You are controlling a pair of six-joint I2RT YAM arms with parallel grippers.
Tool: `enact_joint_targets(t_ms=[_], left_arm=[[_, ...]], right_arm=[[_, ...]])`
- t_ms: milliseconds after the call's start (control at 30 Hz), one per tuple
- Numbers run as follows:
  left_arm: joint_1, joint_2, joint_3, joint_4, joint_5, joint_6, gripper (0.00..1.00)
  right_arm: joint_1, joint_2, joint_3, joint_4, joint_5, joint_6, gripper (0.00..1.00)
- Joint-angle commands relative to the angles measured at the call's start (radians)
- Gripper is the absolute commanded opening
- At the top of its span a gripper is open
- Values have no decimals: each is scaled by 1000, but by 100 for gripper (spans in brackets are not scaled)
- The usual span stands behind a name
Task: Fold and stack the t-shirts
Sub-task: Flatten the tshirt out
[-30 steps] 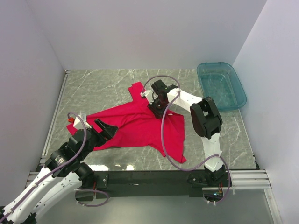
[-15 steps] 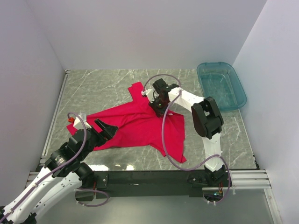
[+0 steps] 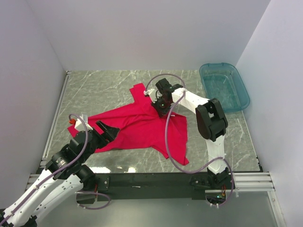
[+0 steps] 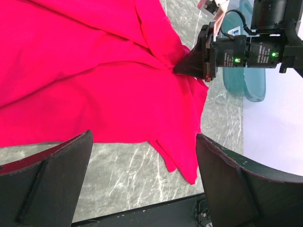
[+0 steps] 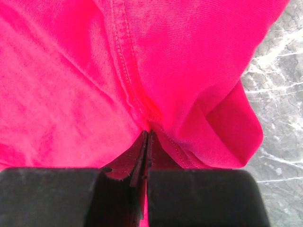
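The red t-shirt (image 3: 137, 127) lies crumpled and partly spread on the marble table. My right gripper (image 3: 160, 107) is shut on a pinch of its fabric near the far right part. In the right wrist view the gripper (image 5: 147, 134) has a stitched seam of the t-shirt (image 5: 180, 56) bunched at the closed tips. My left gripper (image 3: 105, 131) hovers open over the shirt's near left part, holding nothing. From the left wrist, the left gripper (image 4: 144, 142) frames the t-shirt (image 4: 94, 85) and the right gripper (image 4: 179, 70) pinching it.
A teal plastic tub (image 3: 225, 87) stands at the far right of the table, also seen in the left wrist view as the tub (image 4: 251, 80). White walls close in the table on three sides. A black rail (image 3: 142, 179) runs along the near edge.
The right gripper has closed on the shirt fabric and stayed in about the same place. The left arm has not moved.
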Motion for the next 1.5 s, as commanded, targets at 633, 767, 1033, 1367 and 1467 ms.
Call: enact_joint_targets(t_ms=[633, 767, 1033, 1367, 1467], left_arm=[[4, 81, -12, 64, -41, 21, 98], [7, 150, 8, 39, -138, -1, 99], [407, 332, 39, 111, 52, 148, 99], [946, 802, 193, 41, 215, 136, 91], [980, 837, 207, 25, 166, 130, 90]], right_arm=[[-394, -357, -60, 23, -446, -94, 90], [-281, -422, -156, -336, -599, -571, 90], [107, -772, -714, 70, -277, -511, 96], [187, -792, -815, 134, -109, -434, 87], [186, -786, -828, 150, -21, -440, 83]])
